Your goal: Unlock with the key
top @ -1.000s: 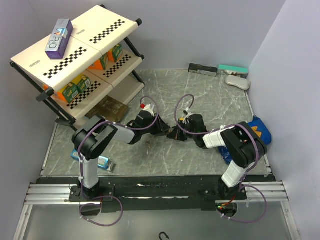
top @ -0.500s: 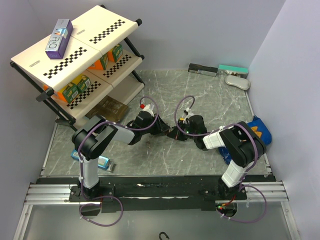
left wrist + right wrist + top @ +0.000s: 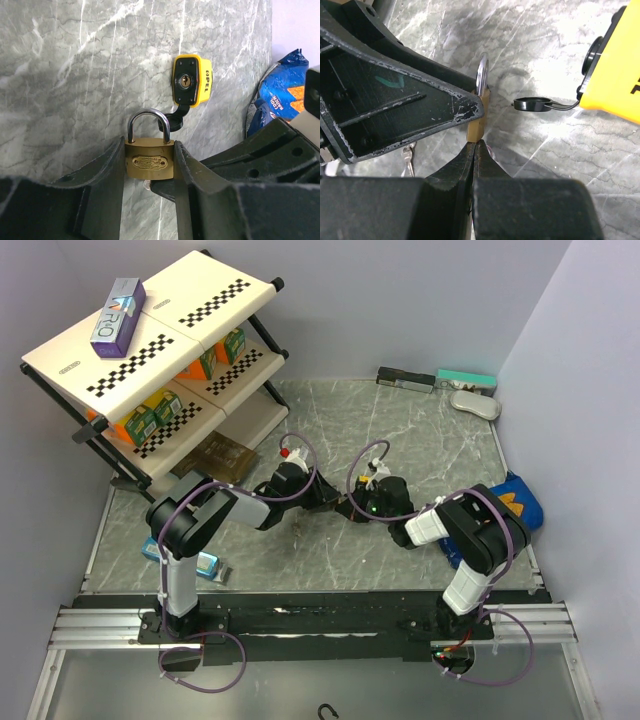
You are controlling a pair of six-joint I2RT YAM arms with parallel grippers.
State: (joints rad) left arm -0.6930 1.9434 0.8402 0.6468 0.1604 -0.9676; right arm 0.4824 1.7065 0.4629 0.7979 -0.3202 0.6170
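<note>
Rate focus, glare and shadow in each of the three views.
Top external: even light, sharp throughout, little shadow. Left wrist: the brass padlock is sharp, with glare on its steel shackle; the left gripper clamping it is dark and soft. Right wrist: the shut right gripper fills the foreground, blurred; the yellow plastic lock looks soft; bright glare on the grey marble table.

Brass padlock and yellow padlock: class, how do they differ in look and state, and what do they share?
The brass padlock is bare metal; the yellow padlock wears a yellow casing. The brass padlock is clamped in the left gripper; the yellow padlock lies free on the table. Both are padlocks.
</note>
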